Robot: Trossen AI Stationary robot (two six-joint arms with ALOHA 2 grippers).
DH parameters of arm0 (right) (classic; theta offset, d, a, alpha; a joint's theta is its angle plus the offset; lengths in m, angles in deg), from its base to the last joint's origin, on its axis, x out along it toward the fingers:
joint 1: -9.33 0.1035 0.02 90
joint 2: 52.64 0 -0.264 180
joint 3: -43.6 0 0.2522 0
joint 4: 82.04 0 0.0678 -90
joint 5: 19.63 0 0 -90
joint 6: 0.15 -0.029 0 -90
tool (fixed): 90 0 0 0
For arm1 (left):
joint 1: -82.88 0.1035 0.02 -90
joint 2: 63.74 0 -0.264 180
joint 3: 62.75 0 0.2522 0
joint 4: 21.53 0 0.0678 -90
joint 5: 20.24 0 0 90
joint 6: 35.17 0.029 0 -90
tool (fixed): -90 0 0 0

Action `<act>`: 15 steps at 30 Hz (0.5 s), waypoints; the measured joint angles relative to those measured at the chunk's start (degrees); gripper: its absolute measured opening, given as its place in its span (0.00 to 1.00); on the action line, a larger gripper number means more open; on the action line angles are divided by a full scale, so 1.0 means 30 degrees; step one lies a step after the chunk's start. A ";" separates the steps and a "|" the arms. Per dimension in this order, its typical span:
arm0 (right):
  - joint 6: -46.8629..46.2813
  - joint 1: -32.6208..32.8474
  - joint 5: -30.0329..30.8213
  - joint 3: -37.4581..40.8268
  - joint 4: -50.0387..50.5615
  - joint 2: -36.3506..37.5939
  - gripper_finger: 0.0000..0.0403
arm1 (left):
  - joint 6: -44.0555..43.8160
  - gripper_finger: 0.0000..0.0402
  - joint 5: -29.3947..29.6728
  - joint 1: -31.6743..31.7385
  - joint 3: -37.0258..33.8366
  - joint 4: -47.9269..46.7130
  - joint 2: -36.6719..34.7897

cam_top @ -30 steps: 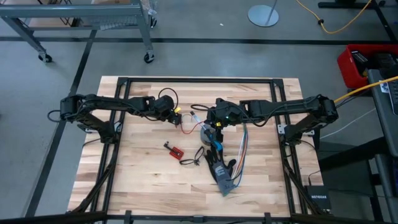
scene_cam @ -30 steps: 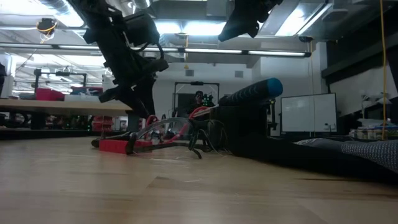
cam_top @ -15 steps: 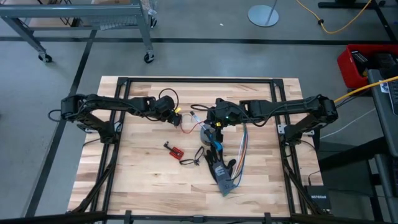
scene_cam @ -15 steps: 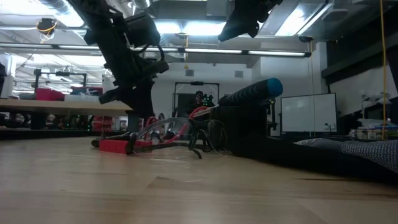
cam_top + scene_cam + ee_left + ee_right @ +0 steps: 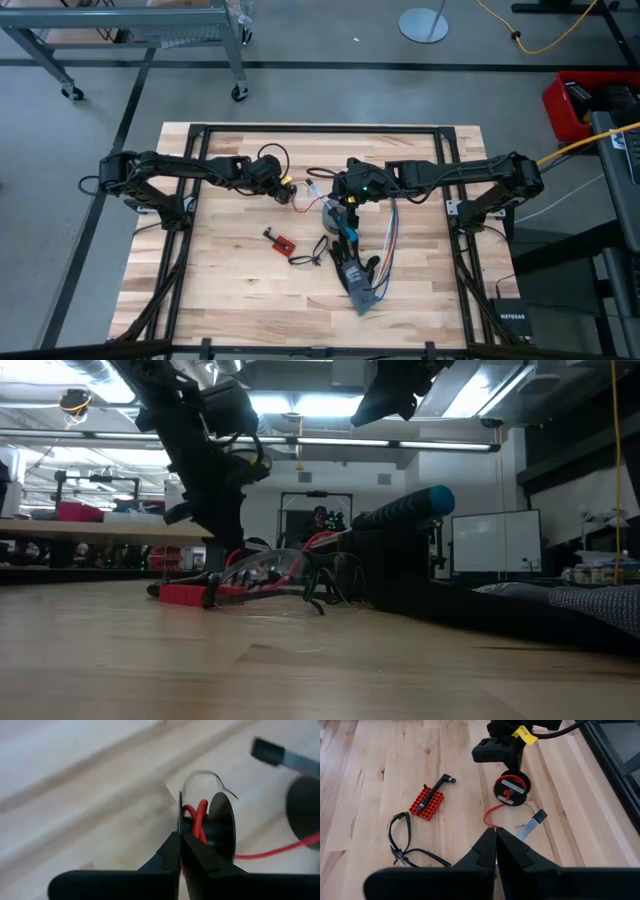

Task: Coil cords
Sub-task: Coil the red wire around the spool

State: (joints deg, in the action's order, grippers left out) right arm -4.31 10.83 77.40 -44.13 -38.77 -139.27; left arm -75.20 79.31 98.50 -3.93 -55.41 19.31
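A yellow label (image 5: 522, 733) with unreadable dark print tags the left tool (image 5: 506, 762).

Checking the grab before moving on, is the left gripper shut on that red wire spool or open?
Shut: the left gripper pinches the red wire spool, fingers meeting.

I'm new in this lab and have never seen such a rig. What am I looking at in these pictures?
Two dark robot arms work at a wooden table. One picture looks straight down from above, one looks level across the tabletop, and two come from cameras on the arms' wrists. The left gripper is closed on the rim of a small black spool wound with red wire. The right gripper is shut, holds nothing and hovers near the table's middle. A small red board and multicoloured ribbon wires also lie there.
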 joint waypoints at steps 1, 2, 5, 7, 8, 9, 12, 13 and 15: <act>0.0000 0.0000 0.0005 0.0000 0.0000 0.0000 0.04 | 0.0174 0.00 0.0405 0.0000 0.0000 0.0055 0.0000; 0.0000 0.0000 0.0057 0.0000 0.0000 0.0000 0.04 | 0.0382 0.00 0.0756 0.0000 0.0000 0.0068 0.0000; 0.0000 0.0007 0.0529 0.0000 0.0000 0.0000 0.04 | 0.0882 0.00 0.1622 0.0092 0.0000 0.0473 -0.0088; 0.0005 0.0007 0.1093 0.0000 0.0042 0.0000 0.04 | 0.1096 0.00 0.2077 0.0135 0.0000 0.0979 -0.0286; 0.0015 0.0007 0.1428 0.0000 0.0074 0.0000 0.04 | 0.1255 0.00 0.2316 0.0162 0.0000 0.1167 -0.0452; 0.0013 0.0007 0.1714 0.0000 0.0093 0.0000 0.04 | 0.1476 0.00 0.2617 0.0201 0.0000 0.1335 -0.0682; 0.0015 0.0007 0.2201 0.0000 0.0095 0.0000 0.04 | 0.1801 0.00 0.3740 0.0326 0.0000 0.1610 -0.1638; 0.0015 0.0007 0.2231 0.0000 0.0098 0.0000 0.04 | 0.1881 0.00 0.4120 0.0361 0.0000 0.1616 -0.2048; 0.0015 0.0007 0.2244 0.0000 0.0110 0.0000 0.04 | 0.1924 0.00 0.4676 0.0459 0.0000 0.1717 -0.2991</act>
State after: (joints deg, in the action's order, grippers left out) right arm -4.27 10.85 84.13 -44.13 -38.44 -139.27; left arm -69.43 93.34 99.88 -3.93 -50.26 10.33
